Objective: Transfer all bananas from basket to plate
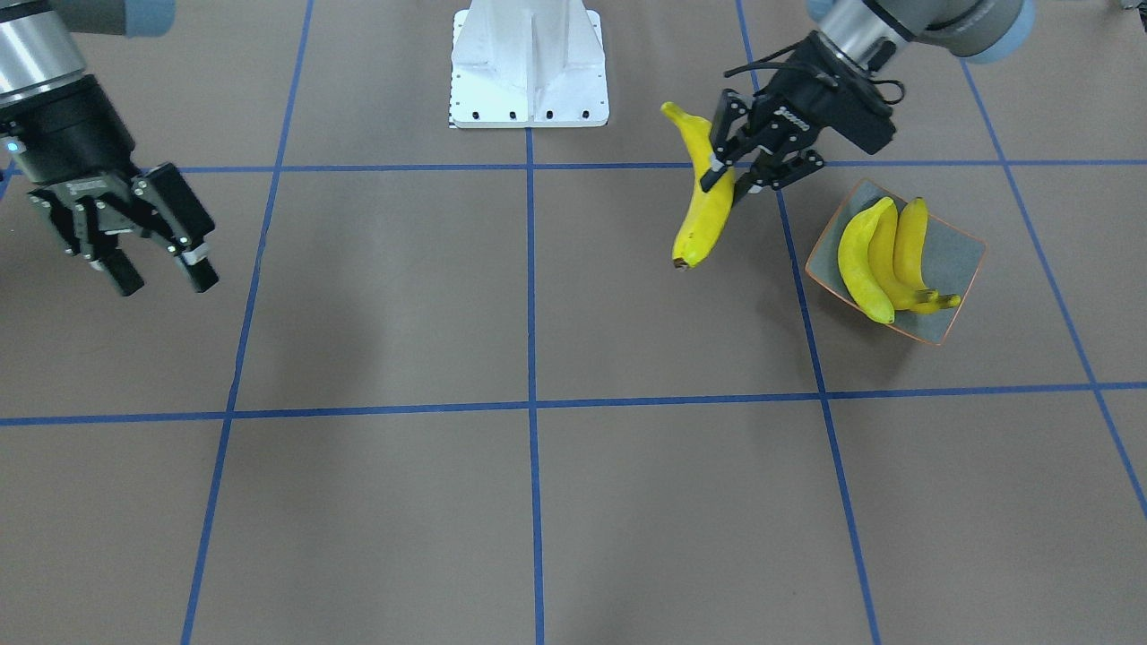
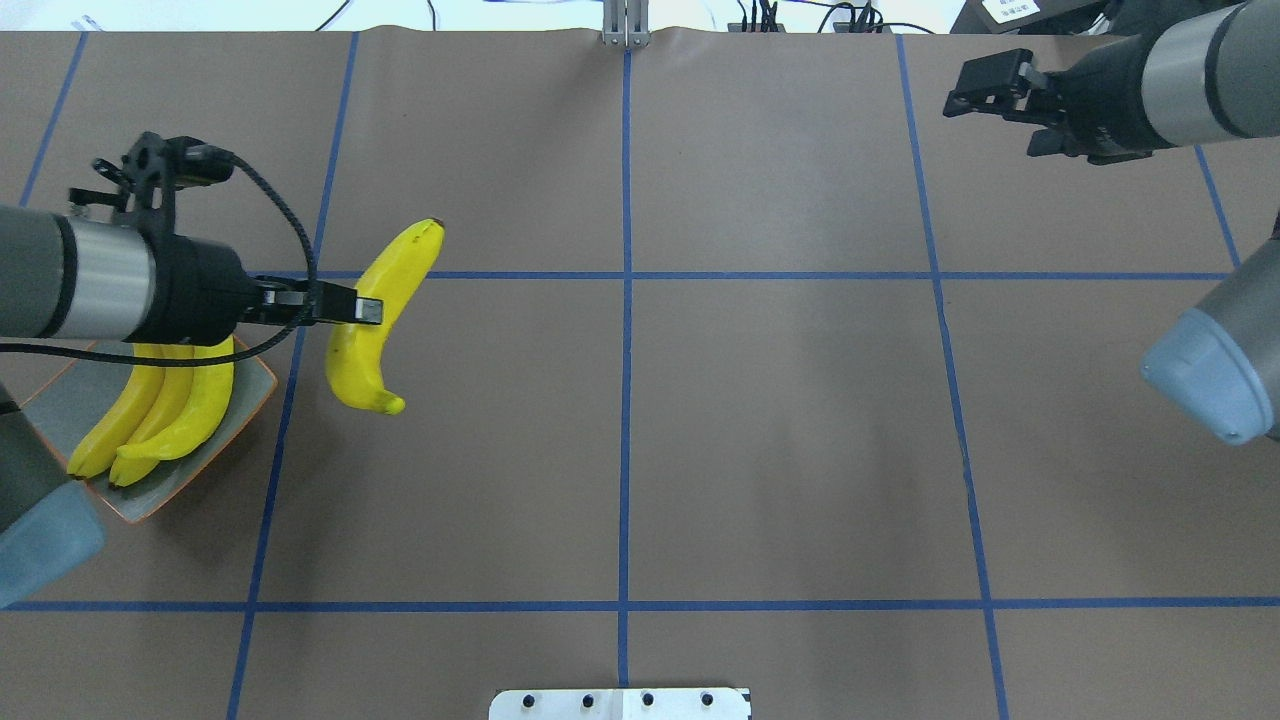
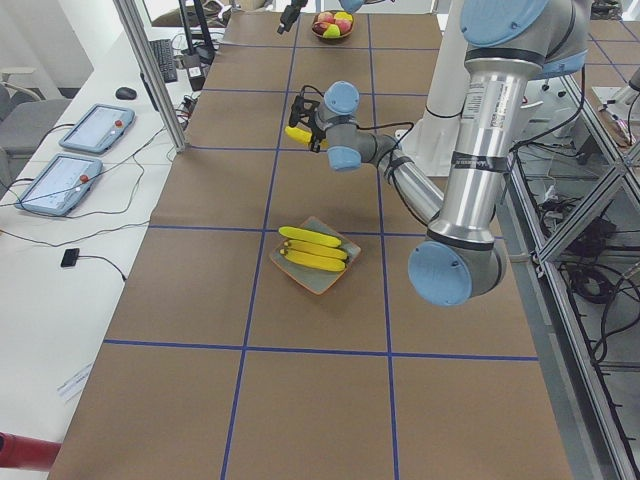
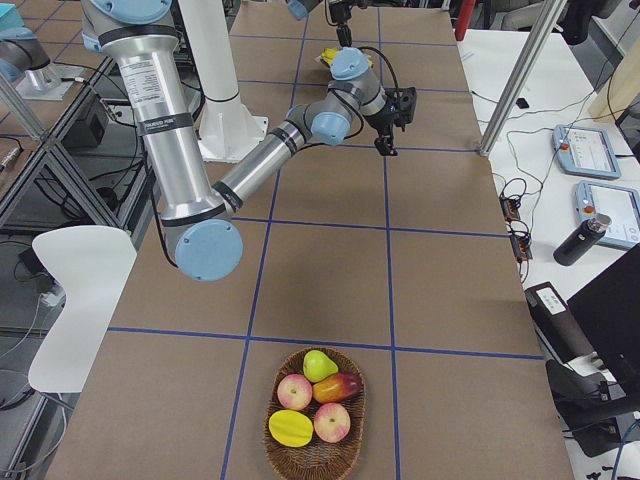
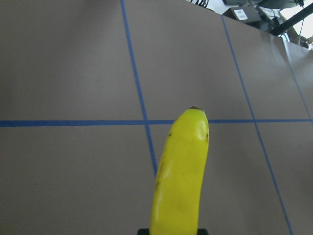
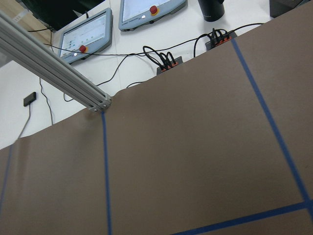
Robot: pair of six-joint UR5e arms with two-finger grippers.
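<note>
My left gripper (image 1: 724,184) is shut on a yellow banana (image 1: 705,202) and holds it in the air, roughly level, just beside the plate. It also shows in the overhead view (image 2: 385,310) and the left wrist view (image 5: 181,171). The plate (image 1: 959,246), grey-blue with an orange rim, holds three bananas (image 1: 883,260) lying side by side. My right gripper (image 1: 166,278) is open and empty, raised far off on the other side of the table. The wicker basket (image 4: 315,455) stands at the table's right end.
The basket holds apples, a pear and a yellow fruit (image 4: 292,428); I see no banana in it. The robot's white base (image 1: 529,67) stands at the table's middle back edge. Blue tape lines cross the brown table top.
</note>
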